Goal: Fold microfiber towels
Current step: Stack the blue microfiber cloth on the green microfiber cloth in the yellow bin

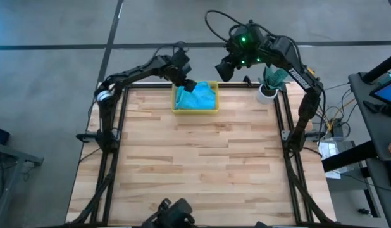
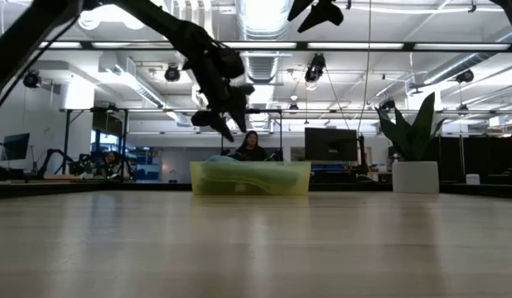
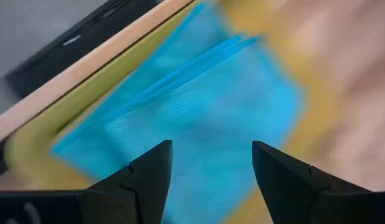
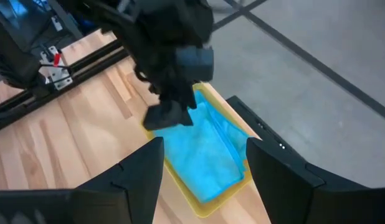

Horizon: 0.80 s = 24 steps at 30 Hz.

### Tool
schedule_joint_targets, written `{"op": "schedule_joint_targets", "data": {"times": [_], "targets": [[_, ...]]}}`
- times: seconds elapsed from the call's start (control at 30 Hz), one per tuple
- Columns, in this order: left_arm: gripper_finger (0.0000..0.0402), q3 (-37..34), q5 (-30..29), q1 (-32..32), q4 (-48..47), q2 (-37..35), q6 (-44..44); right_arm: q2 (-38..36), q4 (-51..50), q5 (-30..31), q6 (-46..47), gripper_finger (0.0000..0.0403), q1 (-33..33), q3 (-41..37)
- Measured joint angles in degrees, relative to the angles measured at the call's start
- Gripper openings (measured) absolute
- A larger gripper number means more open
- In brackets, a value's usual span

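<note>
The teal towel [image 3: 199,118] lies in the yellow bin [image 1: 195,98], right under the left gripper [image 3: 211,168]. Jaws open, holding nothing, w/ the towel's folds running away from them. Right gripper [image 4: 202,165] also open, empty, higher up & farther off. Left arm's nearer.

Teal towels [image 1: 199,98], seemingly ribbed; yellow bin [image 1: 195,111].
</note>
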Motion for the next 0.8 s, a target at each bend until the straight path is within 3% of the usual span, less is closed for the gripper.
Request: {"op": "schedule_joint_targets", "data": {"times": [0.17,0.8], "targets": [[0.0205,3.72,-7.08,0.82,-7.13,4.78,1.77,-0.07,0.05,0.02,-0.04,0.0224,-0.04,0.00],[0.0206,3.70,-5.11,3.47,-4.16,8.92,1.85,0.13,3.07,0.02,4.81,0.0224,-0.04,0.02]]}}
